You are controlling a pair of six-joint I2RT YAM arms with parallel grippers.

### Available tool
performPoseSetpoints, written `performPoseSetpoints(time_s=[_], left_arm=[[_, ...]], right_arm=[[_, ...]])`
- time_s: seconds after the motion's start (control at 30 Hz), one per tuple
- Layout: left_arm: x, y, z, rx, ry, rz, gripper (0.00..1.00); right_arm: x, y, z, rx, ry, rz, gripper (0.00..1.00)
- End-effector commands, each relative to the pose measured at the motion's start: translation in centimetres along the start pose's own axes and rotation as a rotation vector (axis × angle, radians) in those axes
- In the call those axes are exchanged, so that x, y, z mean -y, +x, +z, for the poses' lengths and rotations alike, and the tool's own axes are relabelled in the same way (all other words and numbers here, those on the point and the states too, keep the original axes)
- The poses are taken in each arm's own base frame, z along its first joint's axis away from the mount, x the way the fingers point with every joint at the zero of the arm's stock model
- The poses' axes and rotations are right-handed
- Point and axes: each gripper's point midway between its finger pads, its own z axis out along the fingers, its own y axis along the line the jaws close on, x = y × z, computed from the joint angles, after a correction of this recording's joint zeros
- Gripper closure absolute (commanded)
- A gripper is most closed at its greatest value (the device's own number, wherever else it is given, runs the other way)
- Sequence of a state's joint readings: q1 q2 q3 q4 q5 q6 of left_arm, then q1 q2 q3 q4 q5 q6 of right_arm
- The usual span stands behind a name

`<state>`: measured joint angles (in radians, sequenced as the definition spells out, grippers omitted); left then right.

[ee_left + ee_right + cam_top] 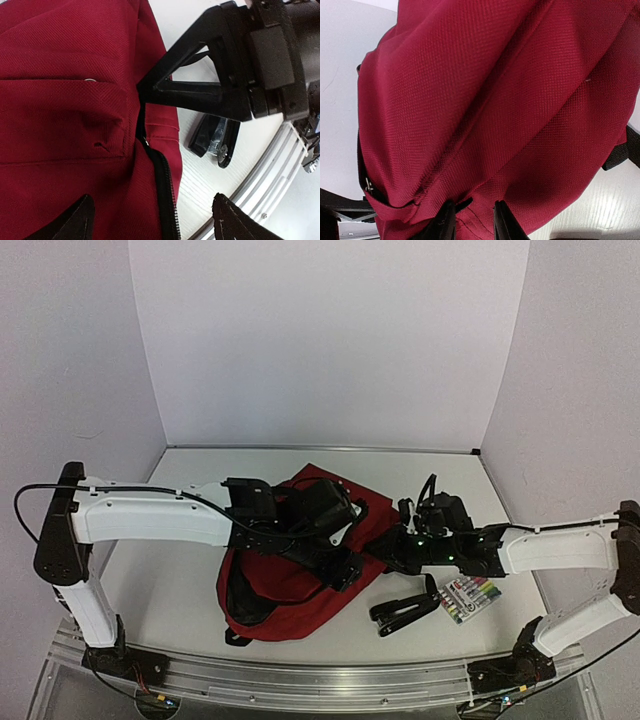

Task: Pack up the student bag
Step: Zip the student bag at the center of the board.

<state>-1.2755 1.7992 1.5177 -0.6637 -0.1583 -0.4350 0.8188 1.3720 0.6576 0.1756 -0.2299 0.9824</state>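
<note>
The student bag (290, 590) is a dark red backpack lying flat in the middle of the table, partly hidden under my left arm. My left gripper (157, 220) hovers open over its right edge, one fingertip above the red fabric and the other above the table, with the black zipper (162, 180) running between them. My right gripper (474, 225) is part open at a fold of the bag's red fabric at that same edge. In the left wrist view its fingertips are still apart at the top end of the zipper.
A black stapler (405, 612) lies on the table just right of the bag, also in the left wrist view as the stapler (215, 140). A pack of coloured markers (470, 598) sits further right. The metal rail (330, 672) runs along the near edge.
</note>
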Motion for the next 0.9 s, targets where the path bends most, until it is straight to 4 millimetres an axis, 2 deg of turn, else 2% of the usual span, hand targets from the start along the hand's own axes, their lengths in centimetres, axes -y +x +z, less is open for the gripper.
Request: performPoseSetpoints(time_s=[0.0,0.27,0.4,0.63,0.87], left_arm=[[-1.6,-0.1,-0.1,-0.028,-0.163,0.058,0.33],[-3.2,0.3,-0.5,-0.024,-0.275,0.049,0.82],[-3.6,0.6,-0.8,-0.026,-0.285,0.040,0.97],[-3.9,1.1,-0.9,-0.040,-0.296,0.033,1.00],[-3.8,1.3,-0.8,-0.039,-0.288,0.025,1.00]], right_arm=[[-1.3,-0.6,-0.6,0.031,-0.064,0.012,0.74],[-2.1,-0.7,0.0,0.022,-0.097,0.011,0.74],[-2.3,-0.7,0.5,0.016,-0.107,0.015,0.74],[-2.9,-0.9,1.4,0.007,-0.130,0.017,0.75],[-3.1,-1.0,1.5,0.016,-0.148,0.036,0.93]])
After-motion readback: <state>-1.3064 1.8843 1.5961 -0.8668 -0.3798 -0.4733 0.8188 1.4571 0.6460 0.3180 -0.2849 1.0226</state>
